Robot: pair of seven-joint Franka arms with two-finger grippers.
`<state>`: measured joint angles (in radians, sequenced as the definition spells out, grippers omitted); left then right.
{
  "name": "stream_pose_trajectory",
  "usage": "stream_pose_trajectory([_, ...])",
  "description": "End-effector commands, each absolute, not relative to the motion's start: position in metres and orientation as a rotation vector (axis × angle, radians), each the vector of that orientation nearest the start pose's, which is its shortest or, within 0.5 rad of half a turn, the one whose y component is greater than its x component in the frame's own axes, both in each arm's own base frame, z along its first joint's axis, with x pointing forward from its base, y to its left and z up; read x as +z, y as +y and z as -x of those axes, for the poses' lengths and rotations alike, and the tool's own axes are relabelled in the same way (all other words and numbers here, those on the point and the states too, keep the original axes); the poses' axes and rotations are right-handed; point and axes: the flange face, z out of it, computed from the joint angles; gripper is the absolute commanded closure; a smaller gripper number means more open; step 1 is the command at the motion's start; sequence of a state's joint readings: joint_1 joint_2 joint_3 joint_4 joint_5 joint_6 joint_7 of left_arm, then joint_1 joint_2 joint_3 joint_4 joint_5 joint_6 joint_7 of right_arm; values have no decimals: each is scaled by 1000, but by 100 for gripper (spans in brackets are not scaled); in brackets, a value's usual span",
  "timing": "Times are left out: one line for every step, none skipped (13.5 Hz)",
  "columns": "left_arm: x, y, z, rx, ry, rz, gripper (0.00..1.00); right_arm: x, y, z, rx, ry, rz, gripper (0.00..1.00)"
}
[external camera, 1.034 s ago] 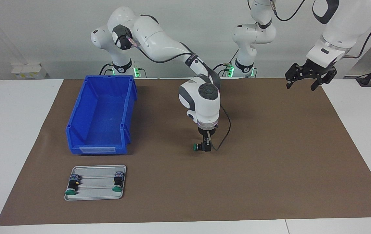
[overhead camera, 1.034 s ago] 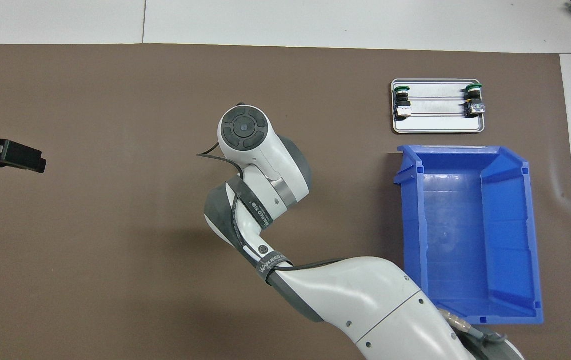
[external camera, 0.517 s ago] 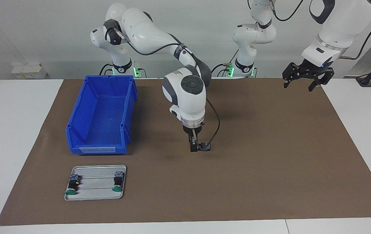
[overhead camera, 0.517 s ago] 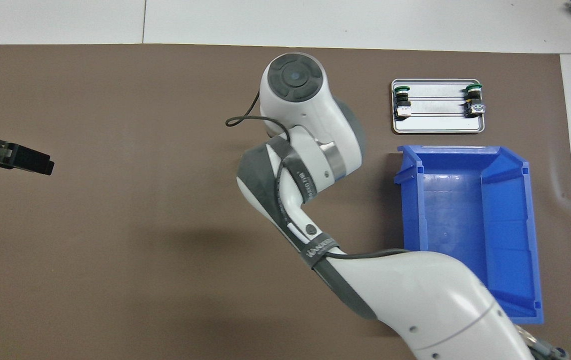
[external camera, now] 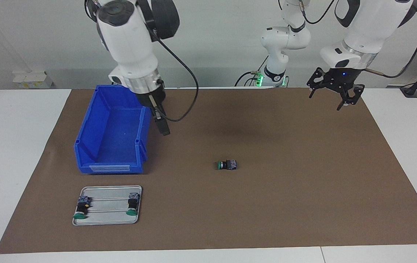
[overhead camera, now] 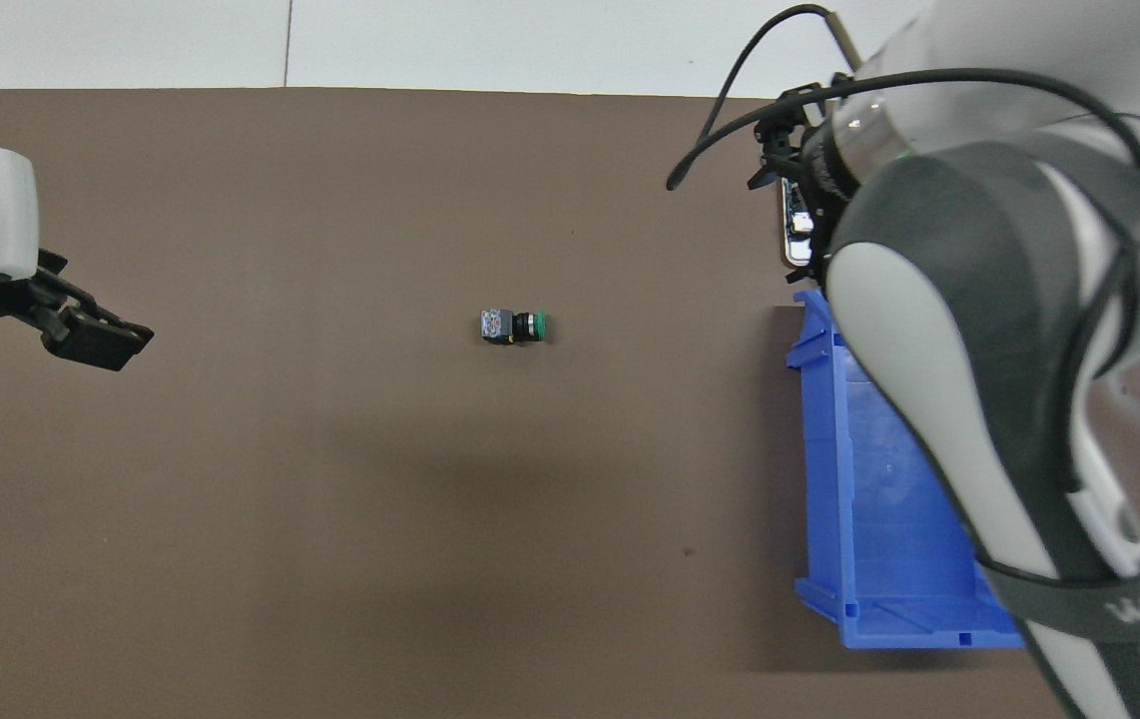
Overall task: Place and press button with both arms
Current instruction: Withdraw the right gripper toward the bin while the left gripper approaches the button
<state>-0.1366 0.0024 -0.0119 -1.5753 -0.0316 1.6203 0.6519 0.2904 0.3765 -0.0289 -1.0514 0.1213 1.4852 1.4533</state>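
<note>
A: Button (external camera: 226,165) lies on its side mid-frame on the brown mat (external camera: 303,190), nothing touching it. Green cap faces the blue bin (external camera: 113,131), terminal end the opposite way. Risk?

B: It's round and lying flat, so a sideways push on the cap probably just slides or rolls it unless something braces the terminal end. Any off-centre touch could spin it.

A: Pincers?

B: Left pincer (external camera: 334,93) hangs open, upper right of the facing view, over the mat's edge near the arm bases. Right pincer (external camera: 161,126) is up in the air by the bin's wall, holding nothing; its fingers are apart. It's edge-on.

A: Anything hidden?

B: In the overhead view the right arm fills the right side and covers most of the metal tray (external camera: 108,204) and part of the bin. The two spare buttons (external camera: 82,210) show properly only in the facing view. Left arm is cut off at the frame's left edge overhead.

A: Another worry?

B: Right arm's cable hangs close to the bin rim and could snag.
</note>
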Motion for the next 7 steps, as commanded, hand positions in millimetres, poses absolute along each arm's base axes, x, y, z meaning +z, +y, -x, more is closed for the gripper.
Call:
stream_pose_trajectory([616, -99, -543, -135, 1575, 2771, 0, 659, 136, -609, 107, 1362, 2682, 15])
stream_pose_trajectory([611, -106, -541, -144, 1669, 2720, 0, 664, 121, -607, 100, 1262, 2730, 15])
stream_pose_trajectory([603, -117, -538, -162, 1788, 2644, 0, 666, 109, -605, 100, 1176, 2769, 15])
stream_pose_trajectory([594, -124, -536, -174, 1912, 2562, 0, 667, 96, -603, 101, 1086, 2807, 15])
stream_pose_trajectory([588, -133, -535, -187, 2020, 2487, 0, 666, 86, -600, 109, 985, 2849, 15])
stream_pose_trajectory([581, -147, -535, -192, 2102, 2414, 0, 665, 77, -597, 119, 921, 2876, 15])
stream_pose_trajectory([571, -164, -537, -211, 2142, 2372, 0, 664, 68, -592, 129, 861, 2897, 15])
